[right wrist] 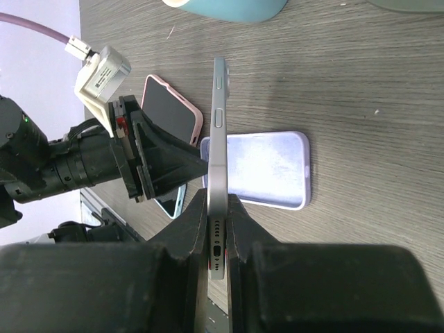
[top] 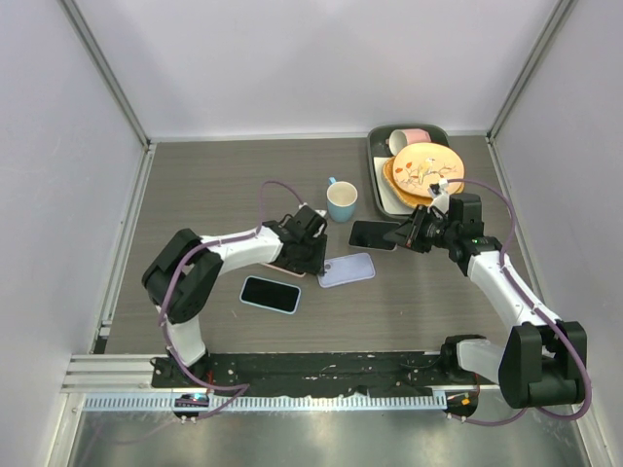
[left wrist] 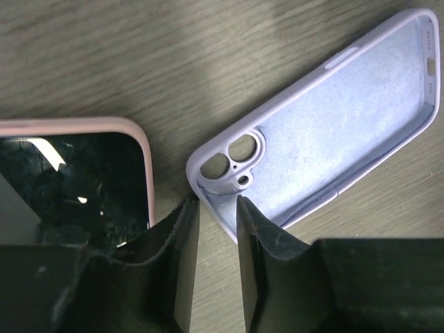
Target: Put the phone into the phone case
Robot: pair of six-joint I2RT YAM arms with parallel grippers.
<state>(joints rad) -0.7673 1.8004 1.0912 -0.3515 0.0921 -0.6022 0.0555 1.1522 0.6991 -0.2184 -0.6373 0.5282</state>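
Note:
The lavender phone case lies open side up on the table, its camera cutout toward my left gripper. In the left wrist view, the left gripper straddles the corner of the case by the cutout, with one fingertip outside the rim and one over the lining. My right gripper is shut on a silver-edged phone, held tilted just right of the case. From the right wrist, the phone shows edge-on between the jaws of the right gripper, above the case.
A phone in a pink case lies just left of my left gripper. Another phone in a pale blue case lies nearer the bases. A teal cup stands behind the case. A tray with plates sits at the back right.

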